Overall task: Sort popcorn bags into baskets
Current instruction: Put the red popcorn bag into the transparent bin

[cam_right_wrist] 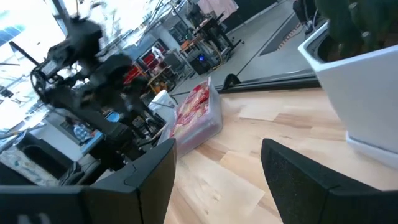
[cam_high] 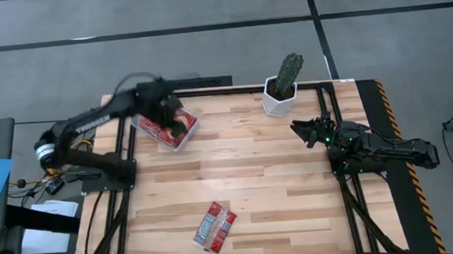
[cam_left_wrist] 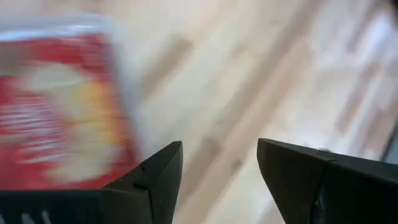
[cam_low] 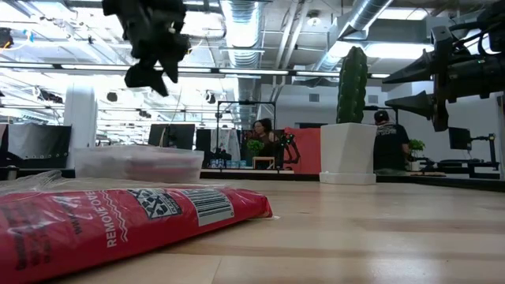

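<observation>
A clear plastic basket (cam_high: 166,128) with red popcorn bags in it stands at the table's far left; it also shows in the low view (cam_low: 139,164) and the right wrist view (cam_right_wrist: 198,118). My left gripper (cam_high: 177,118) is open and empty, above the basket's right part. In its wrist view (cam_left_wrist: 219,163) a bag in the basket (cam_left_wrist: 59,102) shows blurred beside the fingers. One red popcorn bag lies flat near the table's near edge; it fills the low view's front (cam_low: 118,221). My right gripper (cam_high: 305,130) is open and empty, raised at the table's right side.
A white faceted pot with a green cactus (cam_high: 284,88) stands at the table's far edge, right of centre, near my right gripper. Bare wood lies between the basket and the near bag. People show in the room behind the table (cam_low: 264,138).
</observation>
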Motion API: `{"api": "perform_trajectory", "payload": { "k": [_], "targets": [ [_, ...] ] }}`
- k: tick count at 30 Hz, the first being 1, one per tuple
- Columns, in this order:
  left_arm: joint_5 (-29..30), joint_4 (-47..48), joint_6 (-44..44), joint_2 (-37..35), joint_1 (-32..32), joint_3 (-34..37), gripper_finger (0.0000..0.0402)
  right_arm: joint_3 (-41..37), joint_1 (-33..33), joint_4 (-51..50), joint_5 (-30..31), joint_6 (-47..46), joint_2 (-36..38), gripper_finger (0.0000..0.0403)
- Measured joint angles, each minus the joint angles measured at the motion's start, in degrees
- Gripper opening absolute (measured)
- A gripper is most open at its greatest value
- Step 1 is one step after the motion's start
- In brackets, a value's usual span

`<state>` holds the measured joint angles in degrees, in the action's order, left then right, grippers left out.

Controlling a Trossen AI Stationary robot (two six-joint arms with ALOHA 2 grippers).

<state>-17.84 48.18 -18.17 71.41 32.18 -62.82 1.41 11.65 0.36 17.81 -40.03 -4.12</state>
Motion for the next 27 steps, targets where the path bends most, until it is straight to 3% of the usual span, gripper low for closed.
{"api": "perform_trajectory", "payload": {
  "k": [7,12,16,27],
  "targets": [
    [12.7,-18.0,-22.5,-2.8,-27.6,11.1,0.0194,0.0,0.0,-0.1,-1.4,-0.3,0.0,0.0260],
    [25.2,-24.0,-34.0,0.7,-41.8,14.0,0.0194,0.0,0.0,-0.1,-1.5,-0.4,0.0,0.0260],
    [30.4,-26.6,-40.1,5.5,-49.4,14.1,0.0194,0.0,0.0,-0.2,-1.6,-0.1,0.0,0.0260],
    [29.6,-44.0,-53.4,22.4,-59.5,14.1,0.0194,0.0,0.0,-0.3,-2.5,0.2,-0.1,0.0260]
  ]
}}
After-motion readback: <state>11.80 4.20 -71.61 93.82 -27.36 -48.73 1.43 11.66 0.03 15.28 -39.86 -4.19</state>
